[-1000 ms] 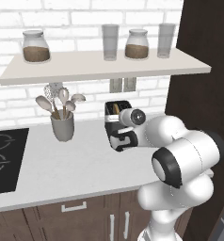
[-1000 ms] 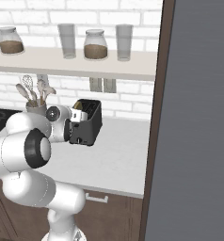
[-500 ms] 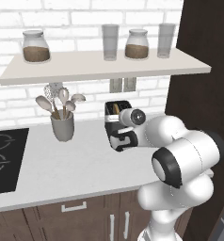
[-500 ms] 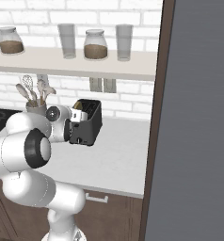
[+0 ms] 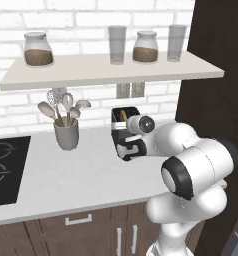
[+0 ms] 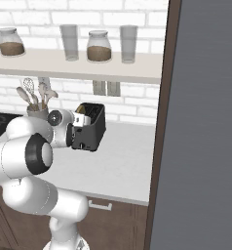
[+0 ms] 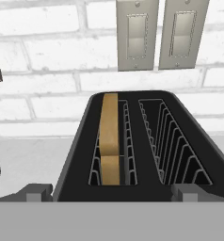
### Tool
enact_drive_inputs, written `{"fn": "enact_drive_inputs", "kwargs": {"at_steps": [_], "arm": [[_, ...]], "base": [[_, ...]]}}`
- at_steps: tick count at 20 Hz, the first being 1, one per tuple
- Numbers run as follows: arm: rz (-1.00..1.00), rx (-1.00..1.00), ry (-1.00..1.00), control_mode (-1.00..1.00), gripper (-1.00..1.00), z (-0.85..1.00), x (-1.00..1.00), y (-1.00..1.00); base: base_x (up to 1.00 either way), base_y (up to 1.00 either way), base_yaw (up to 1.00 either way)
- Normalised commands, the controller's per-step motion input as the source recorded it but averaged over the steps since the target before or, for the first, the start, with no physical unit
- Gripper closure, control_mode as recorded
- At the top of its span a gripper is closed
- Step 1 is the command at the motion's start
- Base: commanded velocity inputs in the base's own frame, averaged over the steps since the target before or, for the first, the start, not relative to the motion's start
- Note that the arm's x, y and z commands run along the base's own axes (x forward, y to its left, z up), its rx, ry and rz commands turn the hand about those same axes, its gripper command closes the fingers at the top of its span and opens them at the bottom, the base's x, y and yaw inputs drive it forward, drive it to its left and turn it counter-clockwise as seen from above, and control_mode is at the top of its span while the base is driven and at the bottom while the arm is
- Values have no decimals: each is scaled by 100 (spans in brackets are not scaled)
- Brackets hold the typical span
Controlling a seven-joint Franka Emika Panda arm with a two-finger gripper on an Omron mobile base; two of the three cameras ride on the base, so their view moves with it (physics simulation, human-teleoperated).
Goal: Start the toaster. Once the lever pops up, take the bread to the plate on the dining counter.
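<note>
The dark grey toaster (image 7: 132, 141) stands on the white worktop against the brick wall, and also appears as the toaster (image 5: 122, 127) and the toaster (image 6: 92, 131). The bread (image 7: 109, 136) sits upright in its left slot, sticking up out of it; the right slot is empty. My gripper (image 7: 111, 195) hovers at the toaster's near top edge, open, with the left fingertip (image 7: 36, 192) outside the side of the body and the right one in front of it, by the right slot. In the left base view the gripper (image 5: 127, 150) is pressed close to the toaster's front, hiding the lever. The plate and the dining counter are out of view.
A grey utensil cup (image 5: 66, 135) stands left of the toaster, with a black hob (image 5: 3, 167) farther left. A shelf (image 5: 111, 70) with jars and glasses hangs above. Two wall light switches sit behind the toaster. A tall dark cabinet (image 6: 205, 122) rises on the right.
</note>
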Motion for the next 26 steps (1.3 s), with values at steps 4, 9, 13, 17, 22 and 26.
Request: {"fn": "enact_drive_inputs", "kwargs": {"at_steps": [4,9,13,17,22,26], "arm": [[0,0,0,-100,-100,0,0,0],[0,0,0,-100,-100,0,0,0],[0,0,0,-100,-100,0,0,0],[0,0,-2,-100,-100,0,3,0],[0,0,0,-100,-100,0,10,0],[0,0,0,-100,-100,0,19,0]], "base": [[0,0,0],[0,0,0],[0,0,0],[0,0,0],[0,0,0],[0,0,0]]}}
